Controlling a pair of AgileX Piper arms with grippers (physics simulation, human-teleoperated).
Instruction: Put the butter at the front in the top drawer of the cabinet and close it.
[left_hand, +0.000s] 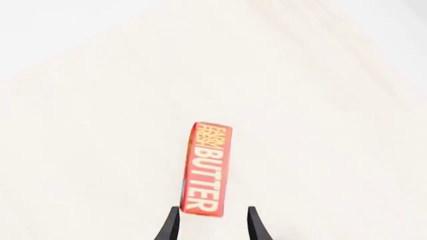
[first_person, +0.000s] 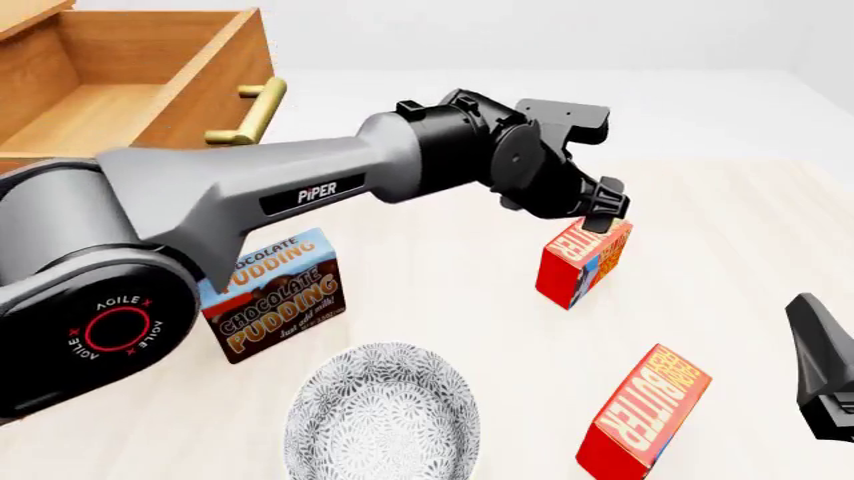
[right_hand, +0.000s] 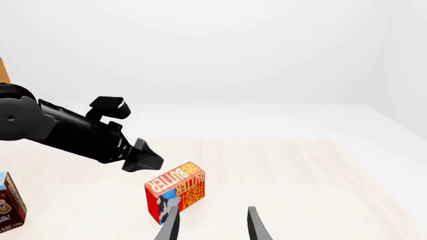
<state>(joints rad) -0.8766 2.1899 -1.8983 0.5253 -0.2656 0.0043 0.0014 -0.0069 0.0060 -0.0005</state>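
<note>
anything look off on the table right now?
Nothing spilled or damaged. Both butter cartons lie on their long sides: the far butter under the left hand, the near butter by the right hand. The top drawer is already open. The pudding box and the plate look normal.

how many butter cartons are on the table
2. One butter lies farther back, right under the left claw. The other butter lies near the front edge, right of the plate. None seems hidden.

Bright, even light fills the room; the pale table (first_person: 721, 200) nearly washes out, shadows are faint, and everything looks sharp.
</note>
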